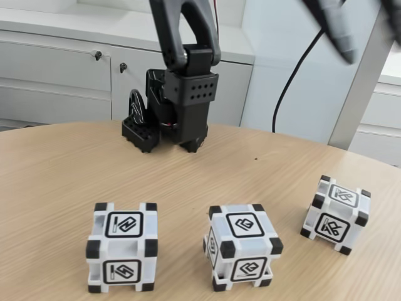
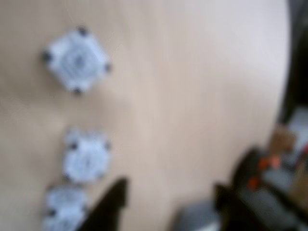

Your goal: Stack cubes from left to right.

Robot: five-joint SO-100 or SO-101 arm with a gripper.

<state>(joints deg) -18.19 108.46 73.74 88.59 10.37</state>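
Three white cubes with black corners stand in a row on the wooden table near its front in the fixed view: a left cube [image 1: 122, 248], a middle cube [image 1: 243, 244] and a right cube [image 1: 336, 213], all apart from one another. My black gripper [image 1: 168, 145] hangs high at the top right of the fixed view, near the camera, open and holding nothing. The blurred wrist view shows the same cubes at its left edge [image 2: 76, 60] [image 2: 86, 156] [image 2: 65, 207], with my gripper [image 2: 168, 202] at the bottom, jaws spread.
White cabinets [image 1: 56, 75] stand behind the table. A black cable [image 1: 294, 81] hangs at the back right, and my blurred dark gripper [image 1: 338, 31] crosses the top right corner. Dark clutter [image 2: 274, 183] lies past the table's right edge in the wrist view.
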